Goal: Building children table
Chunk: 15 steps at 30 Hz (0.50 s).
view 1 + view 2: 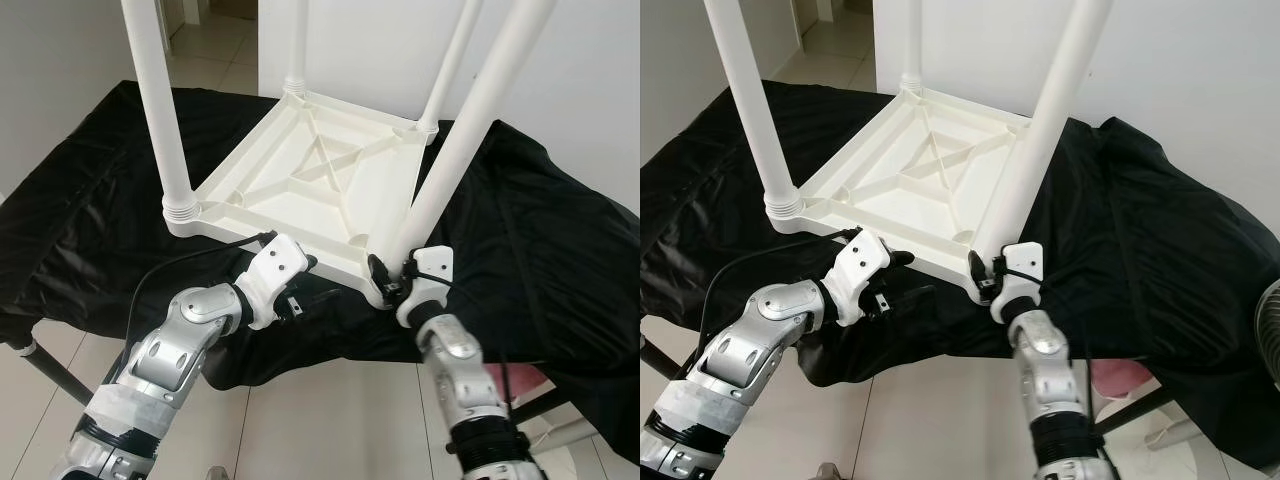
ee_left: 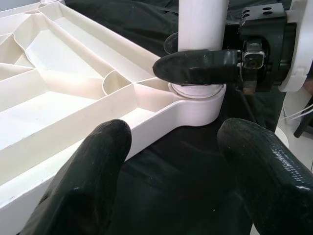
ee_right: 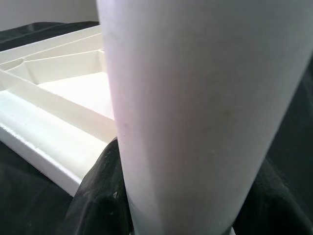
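A white plastic children's table (image 1: 310, 180) lies upside down on a black cloth, with its legs pointing up. My right gripper (image 1: 392, 275) is shut on the near right leg (image 1: 460, 150) just above its socket at the table's near corner. In the right wrist view that leg (image 3: 195, 98) stands between the dark fingers (image 3: 98, 196). My left gripper (image 1: 300, 275) is open at the table's near edge, left of that corner. In the left wrist view its fingers (image 2: 98, 166) are spread over the cloth, facing the leg's base (image 2: 198, 100).
The black cloth (image 1: 540, 230) drapes over a low stand with dark bars (image 1: 50, 370). Tiled floor lies in front. A white wall rises behind the table. A fan grille (image 1: 1270, 340) and a pink object (image 1: 1120, 378) sit at the lower right.
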Tool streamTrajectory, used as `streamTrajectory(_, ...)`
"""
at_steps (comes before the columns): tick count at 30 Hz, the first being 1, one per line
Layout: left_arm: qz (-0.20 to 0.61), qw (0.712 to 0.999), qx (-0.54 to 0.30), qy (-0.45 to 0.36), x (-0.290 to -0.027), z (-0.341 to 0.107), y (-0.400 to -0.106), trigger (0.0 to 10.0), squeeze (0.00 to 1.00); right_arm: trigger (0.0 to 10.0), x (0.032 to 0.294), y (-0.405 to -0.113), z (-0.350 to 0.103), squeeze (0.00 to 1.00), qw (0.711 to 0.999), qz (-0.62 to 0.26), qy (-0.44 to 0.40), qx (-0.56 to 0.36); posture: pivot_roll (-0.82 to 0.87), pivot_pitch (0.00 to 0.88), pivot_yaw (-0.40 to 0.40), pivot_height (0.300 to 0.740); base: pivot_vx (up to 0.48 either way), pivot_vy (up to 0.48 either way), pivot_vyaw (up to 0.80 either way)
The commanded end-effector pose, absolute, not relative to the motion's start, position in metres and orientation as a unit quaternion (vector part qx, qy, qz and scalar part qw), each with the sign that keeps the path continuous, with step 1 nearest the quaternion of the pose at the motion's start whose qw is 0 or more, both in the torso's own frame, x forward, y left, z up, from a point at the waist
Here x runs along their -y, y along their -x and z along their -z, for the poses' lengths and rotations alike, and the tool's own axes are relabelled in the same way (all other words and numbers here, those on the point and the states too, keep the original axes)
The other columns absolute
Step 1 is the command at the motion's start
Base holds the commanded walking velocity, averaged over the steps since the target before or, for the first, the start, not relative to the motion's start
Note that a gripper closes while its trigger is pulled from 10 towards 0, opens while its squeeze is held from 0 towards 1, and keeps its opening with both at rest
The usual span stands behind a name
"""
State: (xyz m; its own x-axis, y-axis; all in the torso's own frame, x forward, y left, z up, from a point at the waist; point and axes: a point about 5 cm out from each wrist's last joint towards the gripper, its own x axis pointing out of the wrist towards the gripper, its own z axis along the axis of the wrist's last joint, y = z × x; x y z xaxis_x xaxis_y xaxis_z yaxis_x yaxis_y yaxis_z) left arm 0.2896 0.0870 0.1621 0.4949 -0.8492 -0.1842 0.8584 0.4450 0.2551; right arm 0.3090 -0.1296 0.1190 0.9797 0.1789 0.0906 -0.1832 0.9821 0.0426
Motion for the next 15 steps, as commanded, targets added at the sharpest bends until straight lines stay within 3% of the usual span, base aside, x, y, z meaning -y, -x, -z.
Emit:
streamTrajectory(1, 0.521, 0.838, -0.015, -0.161, -0.083, -0.163, -0.286, 10.0, 0.00, 10.0, 0.138, -0.306, -0.107, 0.00, 0.999, -0.023, -0.043, 0.014, 0.03, 0.061, -0.075, 0.740, 0.000, 0.000, 0.00)
streamTrajectory(7, 0.515, 0.842, -0.012, -0.157, -0.084, -0.164, -0.287, 10.0, 0.00, 10.0, 0.111, -0.307, -0.119, 0.00, 0.997, -0.024, -0.067, 0.033, 0.03, 0.062, -0.078, 0.740, 0.000, 0.000, 0.00)
streamTrajectory(14, 0.518, 0.841, -0.013, -0.158, -0.082, -0.162, -0.286, 10.0, 0.00, 10.0, 0.116, -0.302, -0.122, 0.00, 0.997, -0.019, -0.060, 0.035, 0.04, 0.059, -0.087, 0.740, 0.000, 0.000, 0.00)
streamTrajectory(15, 0.516, 0.842, -0.013, -0.157, -0.083, -0.163, -0.286, 10.0, 0.00, 10.0, 0.114, -0.300, -0.124, 1.00, 0.997, -0.028, -0.065, 0.044, 0.04, 0.055, -0.090, 0.740, 0.000, 0.000, 0.00)
